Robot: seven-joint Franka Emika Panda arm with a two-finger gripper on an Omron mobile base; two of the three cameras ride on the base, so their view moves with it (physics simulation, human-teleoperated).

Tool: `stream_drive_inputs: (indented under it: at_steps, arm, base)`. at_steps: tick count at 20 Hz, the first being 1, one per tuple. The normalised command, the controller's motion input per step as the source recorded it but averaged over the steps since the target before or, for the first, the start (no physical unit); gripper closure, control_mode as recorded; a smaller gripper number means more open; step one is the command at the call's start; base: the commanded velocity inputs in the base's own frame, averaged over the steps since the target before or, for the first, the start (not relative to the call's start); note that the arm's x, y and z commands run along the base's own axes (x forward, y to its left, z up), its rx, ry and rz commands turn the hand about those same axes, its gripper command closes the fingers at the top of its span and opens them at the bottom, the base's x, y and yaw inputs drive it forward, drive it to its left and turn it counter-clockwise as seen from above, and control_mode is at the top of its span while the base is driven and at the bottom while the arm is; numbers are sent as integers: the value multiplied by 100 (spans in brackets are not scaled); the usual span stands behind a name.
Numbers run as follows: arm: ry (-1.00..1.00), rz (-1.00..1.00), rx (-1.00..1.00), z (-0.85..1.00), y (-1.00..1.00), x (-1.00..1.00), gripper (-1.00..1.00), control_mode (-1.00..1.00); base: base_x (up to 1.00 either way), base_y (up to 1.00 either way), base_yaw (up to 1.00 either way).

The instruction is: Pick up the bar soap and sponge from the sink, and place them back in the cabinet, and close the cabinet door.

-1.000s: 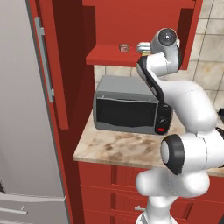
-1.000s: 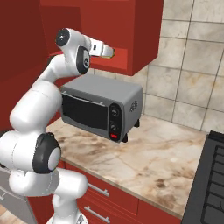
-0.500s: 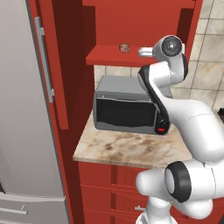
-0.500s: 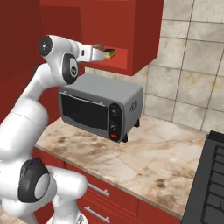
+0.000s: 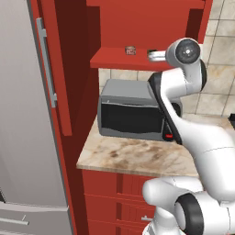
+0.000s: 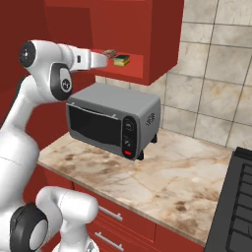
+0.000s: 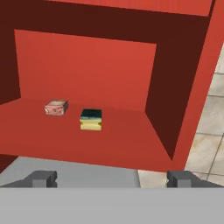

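Observation:
Inside the open red cabinet (image 7: 83,61), the pinkish bar soap (image 7: 56,107) and the green-and-yellow sponge (image 7: 91,119) lie side by side on the red shelf, slightly apart. My gripper (image 7: 113,179) is open and empty, in front of the shelf edge and short of both. From the right I see the gripper (image 6: 106,59) level with the shelf, the sponge (image 6: 122,60) just beyond it and the bar soap (image 6: 109,51) behind. The bar soap (image 5: 131,50) also rests on the shelf in the left base view. The cabinet door (image 5: 64,69) stands swung open to the left. The sink is out of view.
A grey toaster oven (image 6: 113,118) sits on the marble counter (image 6: 167,177) directly below the cabinet. A tall grey fridge (image 5: 23,137) stands at the left beside the open door. A dark stove (image 6: 238,206) is at the counter's right end.
My hand has drawn back a little from the shelf and the upper arm has swung away from the cabinet. The soap and sponge stay where they lay; the jaws remain open.

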Motion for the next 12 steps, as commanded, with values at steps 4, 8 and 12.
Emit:
stream_drive_inputs:
  at_steps: [4, 8, 12]
  arm:
    - [0, 0, -6, 21, 2, -65, -100, -100]
    - [0, 1, -5, 19, 2, -57, -100, -100]
    - [0, 2, -4, 9, 1, -54, -100, -100]
  base:
    - [0, 0, 0]
    - [0, 0, 0]
    - [0, 0, 0]
